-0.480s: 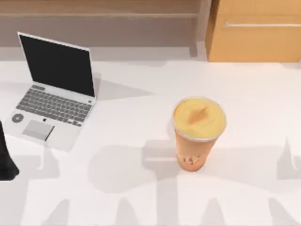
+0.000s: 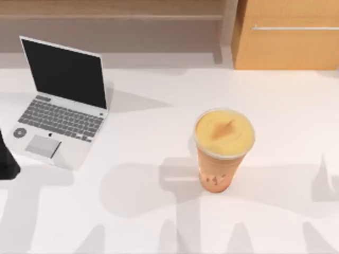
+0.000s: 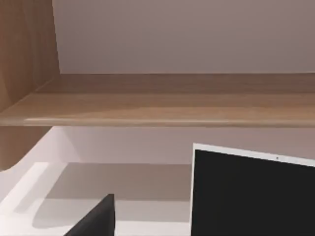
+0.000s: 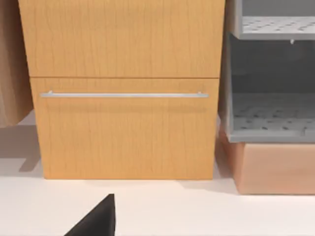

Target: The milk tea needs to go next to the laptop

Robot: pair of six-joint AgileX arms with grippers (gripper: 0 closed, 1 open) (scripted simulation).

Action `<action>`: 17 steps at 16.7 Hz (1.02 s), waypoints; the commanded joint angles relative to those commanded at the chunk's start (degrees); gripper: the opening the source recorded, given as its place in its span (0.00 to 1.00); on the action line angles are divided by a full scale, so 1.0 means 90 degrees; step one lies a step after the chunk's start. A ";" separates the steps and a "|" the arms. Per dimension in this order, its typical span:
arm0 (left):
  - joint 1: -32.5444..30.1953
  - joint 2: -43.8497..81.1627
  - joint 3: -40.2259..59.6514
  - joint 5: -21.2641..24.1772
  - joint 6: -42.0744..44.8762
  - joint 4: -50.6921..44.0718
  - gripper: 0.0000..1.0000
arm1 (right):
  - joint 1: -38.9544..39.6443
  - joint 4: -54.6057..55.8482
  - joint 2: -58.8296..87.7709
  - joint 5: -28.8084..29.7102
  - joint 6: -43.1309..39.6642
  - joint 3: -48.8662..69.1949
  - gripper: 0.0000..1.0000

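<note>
While the left arm (image 2: 6, 161) sits beside the laptop (image 2: 61, 100), pincer state untellable, the far-off cup (image 2: 222, 148) stands upright.

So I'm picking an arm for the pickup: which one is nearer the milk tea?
Cannot compare: the left arm sits at the table's left edge, beyond the laptop, far from the milk tea; the right arm's position can't be judged.
</note>
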 joint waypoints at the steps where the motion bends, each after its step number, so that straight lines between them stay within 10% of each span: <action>1: -0.0290 0.0408 0.0181 -0.0342 0.0059 0.0319 1.00 | 0.0000 0.0000 0.0000 0.0000 0.0000 0.0000 1.00; 17: -0.6576 0.9602 0.3663 -0.6000 0.0440 0.6792 1.00 | 0.0000 0.0000 0.0000 0.0000 0.0000 0.0000 1.00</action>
